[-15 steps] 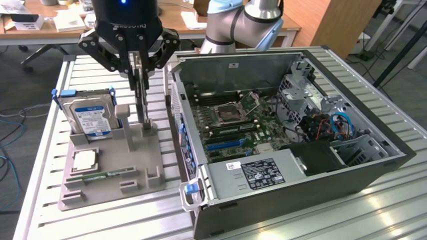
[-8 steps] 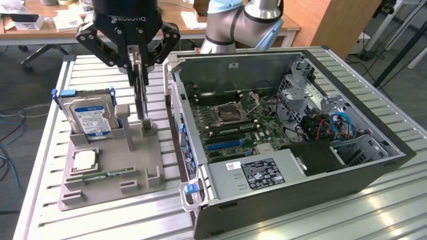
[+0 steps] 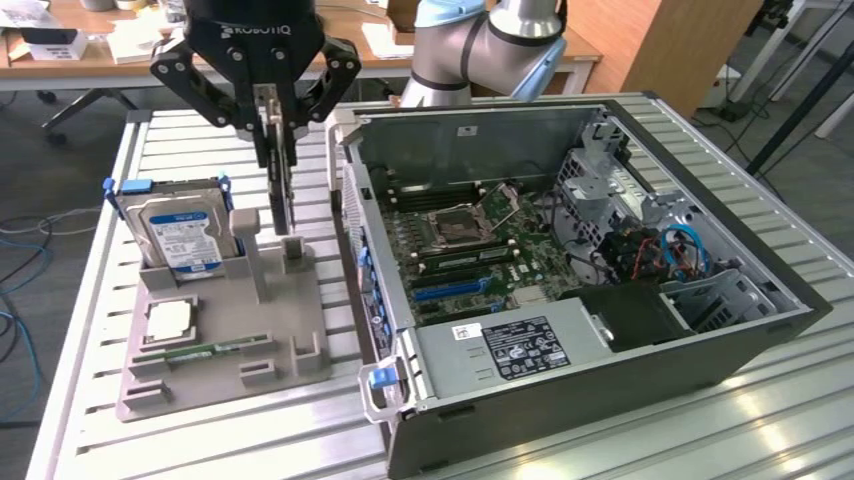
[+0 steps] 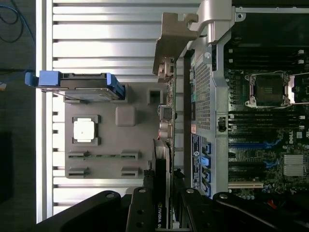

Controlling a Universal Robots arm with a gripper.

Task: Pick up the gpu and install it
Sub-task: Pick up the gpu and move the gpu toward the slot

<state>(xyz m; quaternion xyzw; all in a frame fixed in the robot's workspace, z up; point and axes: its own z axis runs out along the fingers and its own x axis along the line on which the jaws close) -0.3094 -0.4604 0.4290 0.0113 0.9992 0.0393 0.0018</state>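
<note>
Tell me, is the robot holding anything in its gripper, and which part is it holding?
Yes. The gripper pinches the gpu by its top edge, so the thin dark card hangs upright over the grey stand.

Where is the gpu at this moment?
In the exterior view the gpu stands on edge in the gripper, above the grey holder, between the hard drive on that view's left and the open computer case.

Upright hard drive [image 3: 180,225], processor chip [image 3: 170,320] and green memory stick [image 3: 214,352] on grey holder [image 3: 287,340]
</note>
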